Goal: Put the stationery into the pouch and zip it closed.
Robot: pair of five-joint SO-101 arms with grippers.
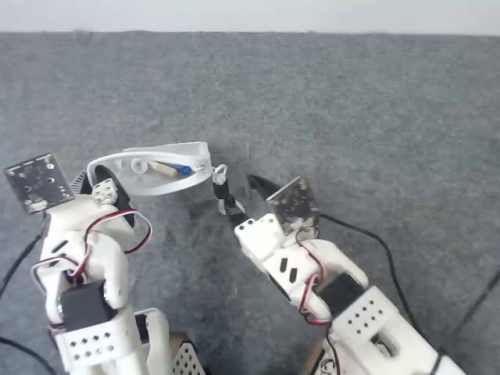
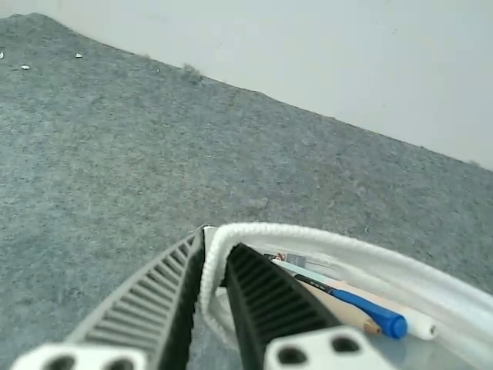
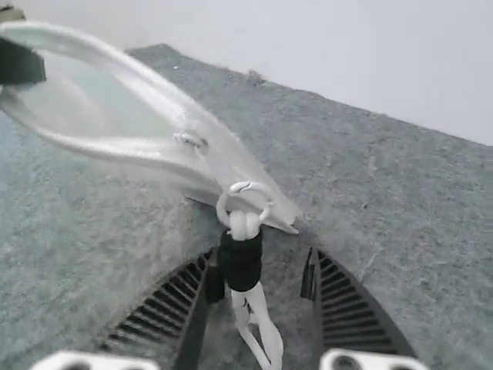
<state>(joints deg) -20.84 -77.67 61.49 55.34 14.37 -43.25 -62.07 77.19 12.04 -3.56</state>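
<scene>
The left claw (image 2: 216, 248) is clamping the pouch (image 2: 331, 240) rim; a blue-capped pen (image 2: 371, 313) and pencil (image 2: 340, 306) are lying inside; the right claw (image 3: 262, 260) is open around the zip pull.

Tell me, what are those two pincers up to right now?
Left pincer shut on the pouch rim. Right pincer open, zip pull between its fingers. Pens inside, pouch not yet zipped.
</scene>
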